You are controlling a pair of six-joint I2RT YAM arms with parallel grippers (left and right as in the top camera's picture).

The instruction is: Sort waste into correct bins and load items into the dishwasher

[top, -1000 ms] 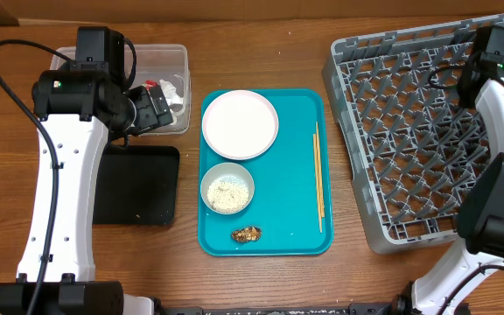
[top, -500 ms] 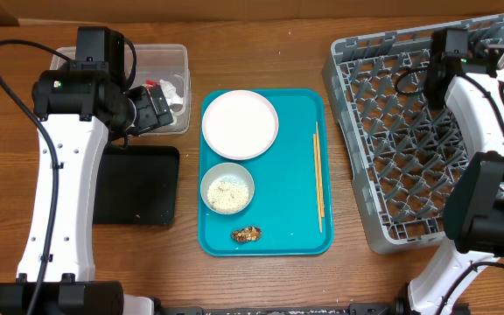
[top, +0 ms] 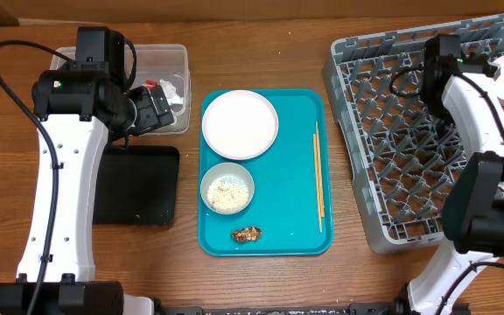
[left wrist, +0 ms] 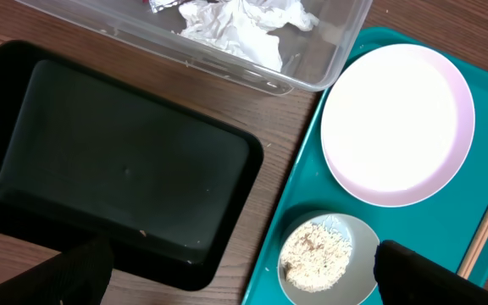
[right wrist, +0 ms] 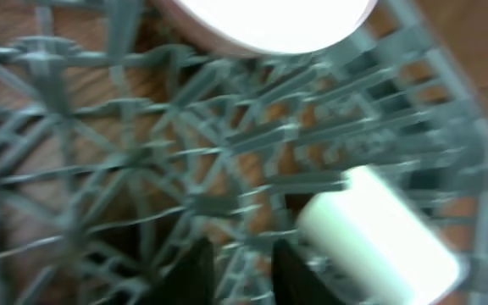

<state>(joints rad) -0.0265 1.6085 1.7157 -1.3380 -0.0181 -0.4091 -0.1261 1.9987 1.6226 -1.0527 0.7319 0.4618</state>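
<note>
The two wooden chopsticks (top: 318, 177) are lying side by side in the teal tray (top: 287, 219), just inside the edge that is facing the dish rack (top: 409, 157). Their long axis is running parallel to the tray's long side, with one end pointing at its far edge and the other at its near edge. They are looking light, stiff and thin, and likely to roll or part, so a pinch across both at mid-length is seeming the soundest hold.

The round plate (top: 240, 123) is sitting at the tray's far end. It is smooth and flat, so it is probably best taken by its rim. The bowl (top: 227, 187) holding rice is resting just nearer, with the brown scrap (top: 247, 234) by the tray's near edge.

The left gripper (left wrist: 248, 269) is hanging beyond the tray's other long edge, its jaws spread wide and gripping nothing. The right gripper (right wrist: 242, 267) is working over the rack, well apart from the tray. In its blurred wrist view the jaws are standing close together with a narrow gap, and nothing is showing between them
</note>
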